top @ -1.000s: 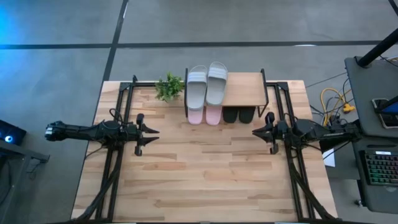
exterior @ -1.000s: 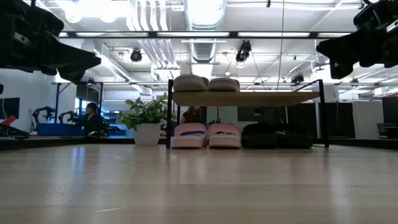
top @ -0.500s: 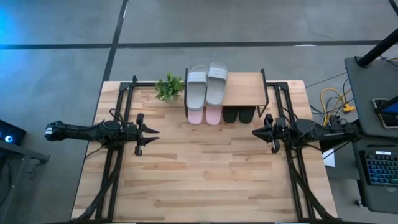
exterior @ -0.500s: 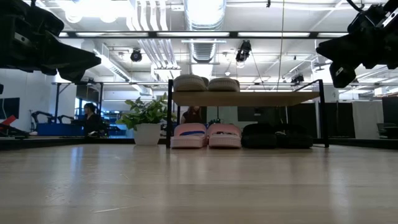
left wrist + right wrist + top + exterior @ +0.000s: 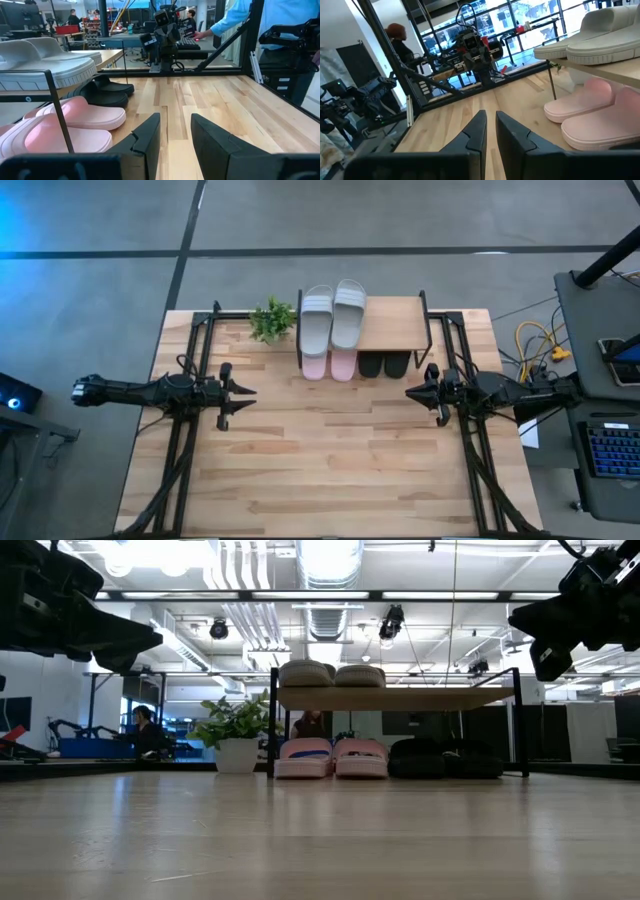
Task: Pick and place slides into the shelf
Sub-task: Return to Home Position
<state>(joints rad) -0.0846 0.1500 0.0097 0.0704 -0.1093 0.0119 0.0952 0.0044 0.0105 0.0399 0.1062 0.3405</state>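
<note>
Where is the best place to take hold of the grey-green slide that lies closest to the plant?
Probably its wide strap, gripped across from above. The grey-green slide lies flat, sole down, on the shelf top board, nothing over it. Its twin lies close beside, so a grip on the sides looks cramped.

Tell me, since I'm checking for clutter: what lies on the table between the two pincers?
Nothing: in the high view, only bare tabletop stretches between the left pincer and the right pincer; the shelf stands farther back.
</note>
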